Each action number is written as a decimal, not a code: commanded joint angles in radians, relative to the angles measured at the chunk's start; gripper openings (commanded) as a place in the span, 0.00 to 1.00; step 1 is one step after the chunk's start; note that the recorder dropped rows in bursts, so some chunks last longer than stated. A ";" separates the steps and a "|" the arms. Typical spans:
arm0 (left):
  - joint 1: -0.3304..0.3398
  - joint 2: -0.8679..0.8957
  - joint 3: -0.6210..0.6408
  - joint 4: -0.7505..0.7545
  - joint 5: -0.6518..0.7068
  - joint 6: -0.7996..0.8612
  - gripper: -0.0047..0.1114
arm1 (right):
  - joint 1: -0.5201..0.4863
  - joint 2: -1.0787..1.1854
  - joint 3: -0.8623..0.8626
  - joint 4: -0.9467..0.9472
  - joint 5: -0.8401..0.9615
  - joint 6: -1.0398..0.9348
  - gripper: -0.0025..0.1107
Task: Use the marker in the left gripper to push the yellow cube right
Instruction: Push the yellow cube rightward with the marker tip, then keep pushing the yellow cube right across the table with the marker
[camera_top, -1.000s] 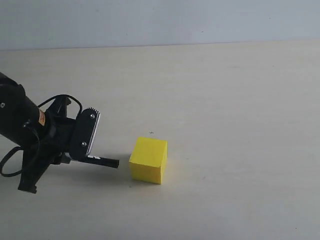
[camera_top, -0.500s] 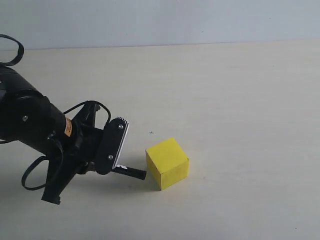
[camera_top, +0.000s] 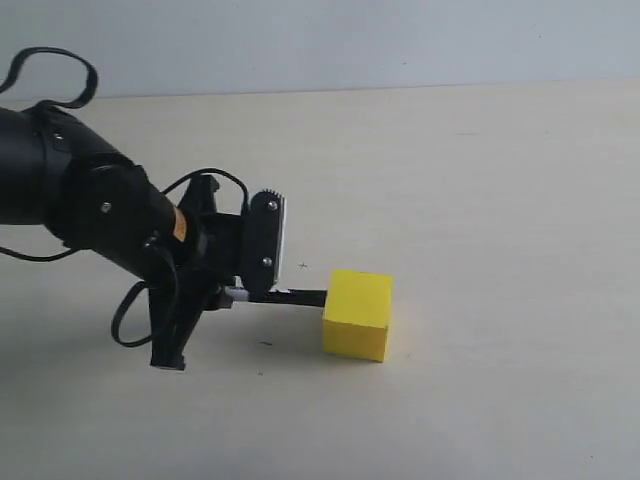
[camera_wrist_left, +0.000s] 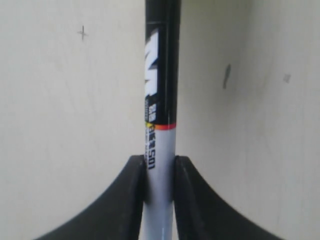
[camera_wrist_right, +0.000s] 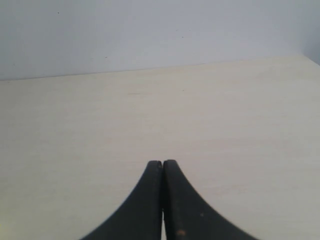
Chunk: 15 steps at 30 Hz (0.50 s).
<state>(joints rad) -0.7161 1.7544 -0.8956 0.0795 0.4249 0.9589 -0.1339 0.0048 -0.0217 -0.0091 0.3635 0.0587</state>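
Observation:
The yellow cube (camera_top: 358, 314) rests on the pale table a little right of centre in the exterior view. My left gripper (camera_top: 262, 290) is shut on the marker (camera_top: 288, 297), which lies level, and its black end touches the cube's left face. In the left wrist view the marker (camera_wrist_left: 161, 90) runs straight out from between the left gripper (camera_wrist_left: 160, 162), white barrel in the pinch, red band and black half beyond; the cube is out of that view. My right gripper (camera_wrist_right: 162, 164) is shut on nothing above bare table and does not show in the exterior view.
The pale table (camera_top: 480, 200) stretches to a grey wall behind. A small cross mark (camera_top: 303, 266) sits on the table just above the marker. My left arm's dark body and looping cables (camera_top: 60, 90) fill the left side.
My left arm has moved right with the marker. The cube has slid right, from about the middle of the table, and turned as it was pushed.

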 joint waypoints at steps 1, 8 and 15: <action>-0.031 0.034 -0.043 0.036 0.091 -0.028 0.04 | 0.001 -0.005 0.004 0.003 -0.005 -0.005 0.02; -0.025 0.032 -0.047 0.261 0.274 -0.191 0.04 | 0.001 -0.005 0.004 0.003 -0.005 -0.005 0.02; -0.032 0.048 -0.084 0.320 0.223 -0.403 0.04 | 0.001 -0.005 0.004 0.003 -0.005 -0.005 0.02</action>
<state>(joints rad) -0.7421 1.7957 -0.9518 0.3892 0.6713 0.6183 -0.1339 0.0048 -0.0217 -0.0091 0.3635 0.0587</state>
